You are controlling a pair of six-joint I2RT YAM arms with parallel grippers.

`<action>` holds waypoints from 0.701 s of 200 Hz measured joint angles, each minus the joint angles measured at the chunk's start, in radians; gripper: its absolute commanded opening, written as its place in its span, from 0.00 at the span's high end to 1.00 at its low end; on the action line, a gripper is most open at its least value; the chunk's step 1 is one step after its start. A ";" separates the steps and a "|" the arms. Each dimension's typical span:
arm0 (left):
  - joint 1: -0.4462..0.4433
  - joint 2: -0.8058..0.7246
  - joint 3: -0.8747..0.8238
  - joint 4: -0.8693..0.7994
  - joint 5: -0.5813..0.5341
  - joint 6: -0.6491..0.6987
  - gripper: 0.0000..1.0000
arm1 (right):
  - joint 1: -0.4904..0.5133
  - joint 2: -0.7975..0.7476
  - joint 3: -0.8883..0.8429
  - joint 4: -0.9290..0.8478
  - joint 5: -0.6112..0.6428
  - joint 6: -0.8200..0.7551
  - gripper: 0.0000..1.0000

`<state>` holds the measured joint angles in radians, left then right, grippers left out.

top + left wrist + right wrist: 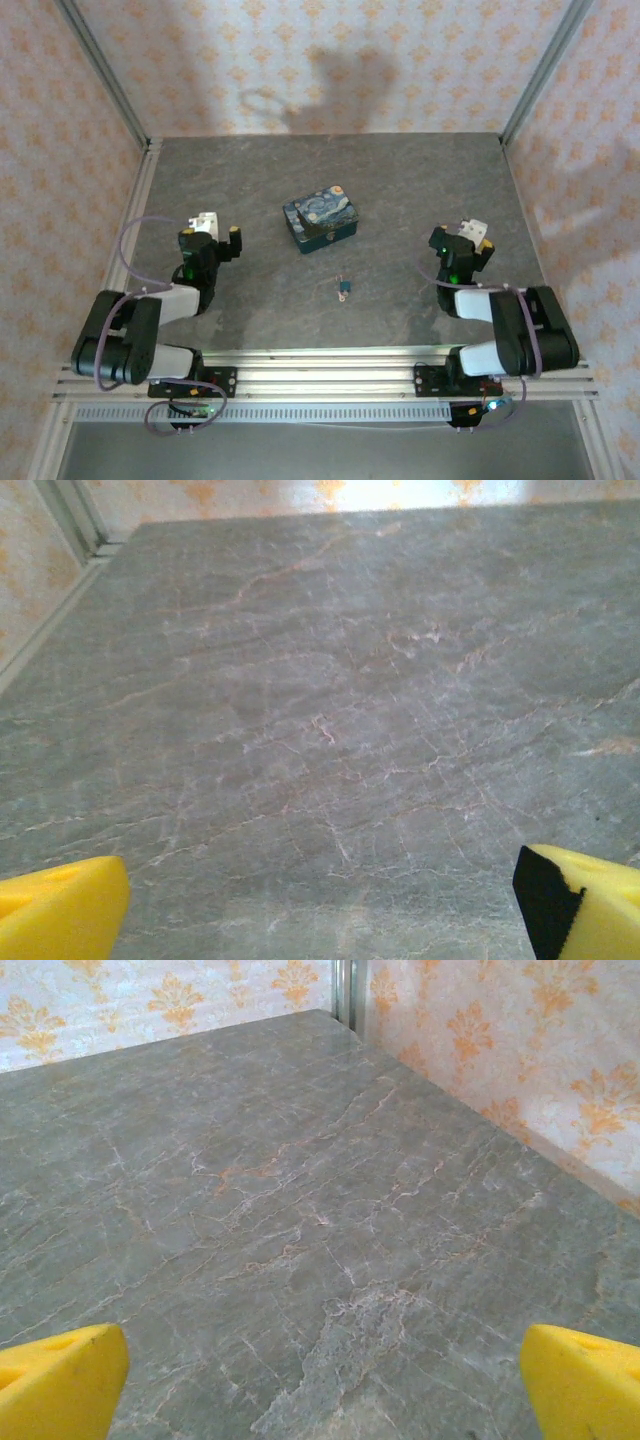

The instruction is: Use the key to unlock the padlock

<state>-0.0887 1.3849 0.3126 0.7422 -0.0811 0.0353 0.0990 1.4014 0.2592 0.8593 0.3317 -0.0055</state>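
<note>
The padlock [343,290], a tiny dark-and-blue piece, lies on the grey marbled table [400,180] in front of the painted box, midway between the two arms. Thin metal bits stick out of its far end; whether they are the key I cannot tell at this size. My left gripper [216,229] is moving above the table to the left of it, and the left wrist view shows this gripper [320,910] open, its yellow fingers [60,910] wide apart over bare table. My right gripper [458,232] is moving above the table to the right, and this gripper [320,1385] is open too, holding nothing.
A rectangular blue-and-yellow swirl-painted box [320,222] stands at the table's middle, just behind the padlock. Patterned walls and metal posts [105,75] enclose the table on three sides. The aluminium rail [320,375] carrying both arm bases runs along the near edge.
</note>
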 measured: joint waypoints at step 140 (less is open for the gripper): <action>0.037 0.116 0.100 0.003 0.021 -0.005 0.00 | -0.017 0.129 0.128 -0.021 -0.048 -0.004 0.01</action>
<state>-0.0517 1.5013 0.4129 0.7448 -0.0597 0.0307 0.0822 1.5299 0.3874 0.8379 0.2832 -0.0093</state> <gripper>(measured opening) 0.994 0.993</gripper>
